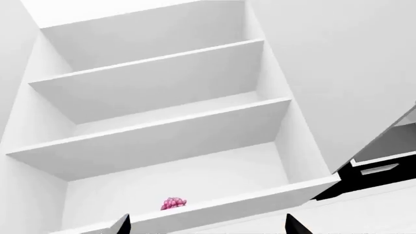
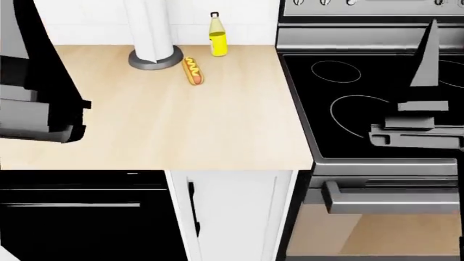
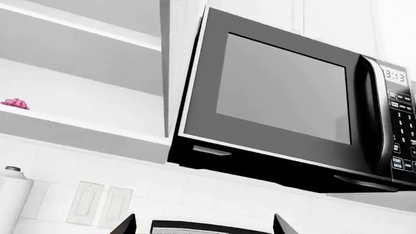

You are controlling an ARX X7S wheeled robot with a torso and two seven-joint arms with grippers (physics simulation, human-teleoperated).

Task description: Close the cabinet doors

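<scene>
In the left wrist view I look up into a white wall cabinet (image 1: 156, 122) that stands open, with three bare shelves showing. A small pink object (image 1: 173, 203) lies on its lowest level. A wide white panel (image 1: 344, 73) rising along the cabinet's right side looks like a swung-out door. My left gripper (image 1: 208, 225) is open below the cabinet's bottom edge, holding nothing. In the right wrist view the same open cabinet (image 3: 78, 97) sits beside a black microwave (image 3: 286, 97). My right gripper (image 3: 202, 225) is open and empty below them.
In the head view, a wooden counter (image 2: 174, 125) carries a paper towel holder (image 2: 154, 51), a hot dog (image 2: 193, 71) and a yellow bottle (image 2: 218, 37). A black stove (image 2: 362, 98) lies to the right. A white base cabinet door (image 2: 232, 217) is below the counter.
</scene>
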